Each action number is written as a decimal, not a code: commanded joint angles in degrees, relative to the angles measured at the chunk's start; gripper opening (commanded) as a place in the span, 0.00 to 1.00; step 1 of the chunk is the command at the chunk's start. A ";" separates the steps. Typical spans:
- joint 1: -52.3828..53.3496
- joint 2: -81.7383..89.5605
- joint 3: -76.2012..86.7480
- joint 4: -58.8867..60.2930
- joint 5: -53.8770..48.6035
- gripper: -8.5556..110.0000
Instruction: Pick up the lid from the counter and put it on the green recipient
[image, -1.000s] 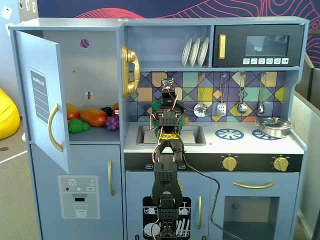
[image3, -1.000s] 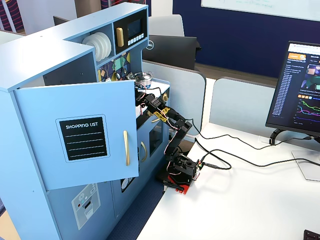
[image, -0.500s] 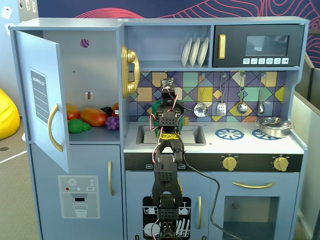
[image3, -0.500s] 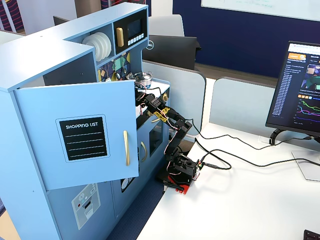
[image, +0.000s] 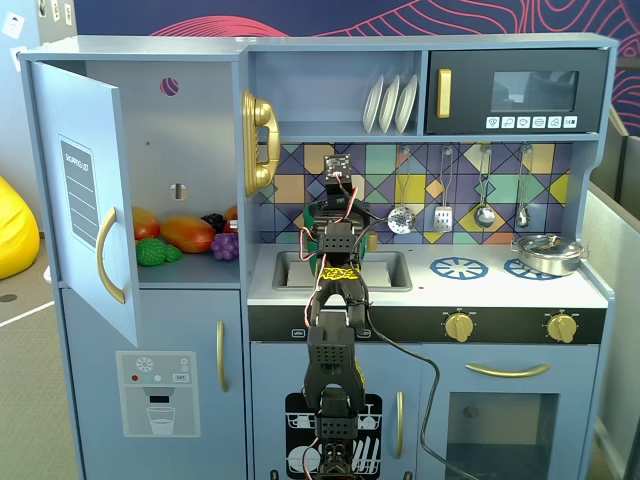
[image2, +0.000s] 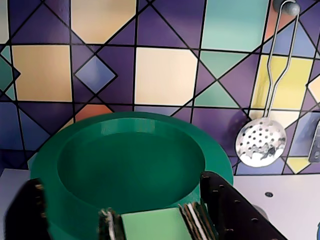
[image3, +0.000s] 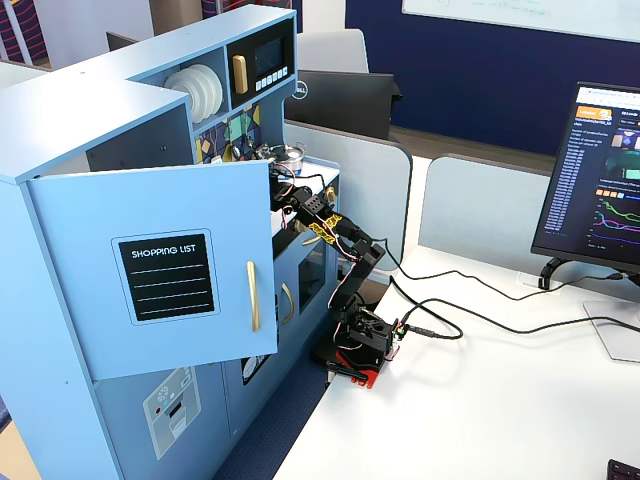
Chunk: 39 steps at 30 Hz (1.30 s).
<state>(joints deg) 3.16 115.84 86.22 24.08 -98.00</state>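
Hand (image2: 150, 227) grips lid (image2: 130, 170), wrist view only.

Your arm (image: 334, 330) rising from its base, reaching forward and up, wrist level, seen side-on in a fixed view, your gripper (image2: 150, 222) at the wrist view's lower edge, dark fingers (image2: 227, 210) closed on the lid's knob

The lid (image2: 130, 170) is dark green, its knob (image2: 152, 225) a paler green. Behind it the backsplash (image2: 165, 75) is a harlequin of purple, cream, teal, yellow and orange diamonds — all outlined in black. The slotted spoon (image2: 260, 145) is shiny silver. The toy kitchen (image: 330, 400) is pale blue with gold handles; the burner rings (image: 458, 267) are blue on the white surface (image: 420, 285).
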 joint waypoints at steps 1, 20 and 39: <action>-0.26 4.83 -2.55 -0.79 -1.05 0.40; 3.96 38.67 21.62 15.82 -0.53 0.31; 0.18 62.49 63.90 43.33 3.69 0.07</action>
<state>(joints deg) 6.15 177.19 147.13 59.77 -95.98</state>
